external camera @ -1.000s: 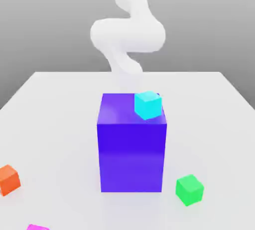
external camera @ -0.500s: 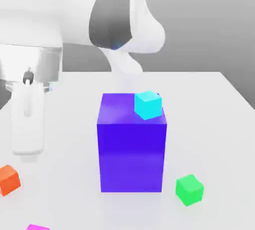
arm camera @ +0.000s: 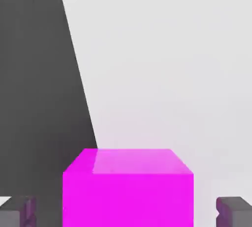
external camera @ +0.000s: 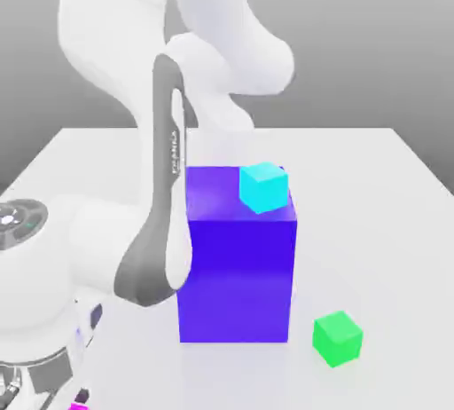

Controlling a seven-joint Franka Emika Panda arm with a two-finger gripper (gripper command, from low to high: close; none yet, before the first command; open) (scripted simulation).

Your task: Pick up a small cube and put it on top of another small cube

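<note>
Magenta cube (arm camera: 128,200), near seven o'clock in the exterior view, is probably light and stiff; pinch its opposite sides. Your end effector (arm camera: 126,212) straddles it, wide open, gripping nothing.

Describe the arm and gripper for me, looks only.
The arm is glossy white with thick, rounded links and dark grey bands at the joints. One grey band carries "FRANKA" in white letters. Near the wrist sits a round grey panel with small buttons. The gripper has two blocky dark grey fingertips, tinged purple on their inner sides.
</note>
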